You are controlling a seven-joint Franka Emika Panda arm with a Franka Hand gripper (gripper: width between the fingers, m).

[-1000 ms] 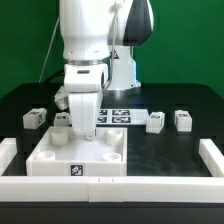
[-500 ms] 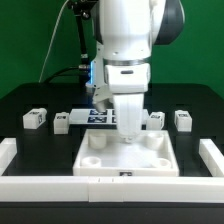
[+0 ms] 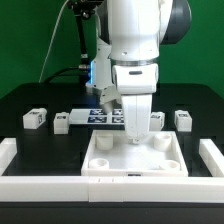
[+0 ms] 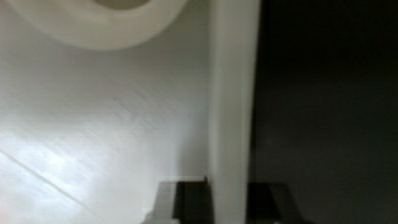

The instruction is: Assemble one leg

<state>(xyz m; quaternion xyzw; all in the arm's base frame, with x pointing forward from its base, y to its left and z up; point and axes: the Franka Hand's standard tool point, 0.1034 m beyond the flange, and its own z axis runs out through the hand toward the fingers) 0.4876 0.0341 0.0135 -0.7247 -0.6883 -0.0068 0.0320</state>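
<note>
Exterior view first, starting at the front. A low white fence (image 3: pixel 40 186) runs along the near edge of the black desk (image 3: pixel 40 145). Right behind it sits the big white table top (image 3: pixel 110 160), and it looks to be touching the fence.

A second ago the table top was over on the exterior view's left. Now it is in the middle. The fingers (image 3: pixel 135 136) came along with it and are down at its far wall.

In the wrist view that wall (image 4: pixel 231 100) runs right between them, beside a round hole (image 4: pixel 116 20). I think they are nearly shut, pinching the thin wall.

Farther back, four legs stand on the desk, and none is picked up. The first leg (image 3: pixel 35 118) and second leg (image 3: pixel 62 122) are on the exterior view's left. The third leg (image 3: pixel 156 121) is just beside the fingers, and the fourth leg (image 3: pixel 182 119) is past it. The marker board (image 3: pixel 98 116) lies in between.

The table top is still being slid to the right. I think the next move is to slide it on into the fence's right corner.
</note>
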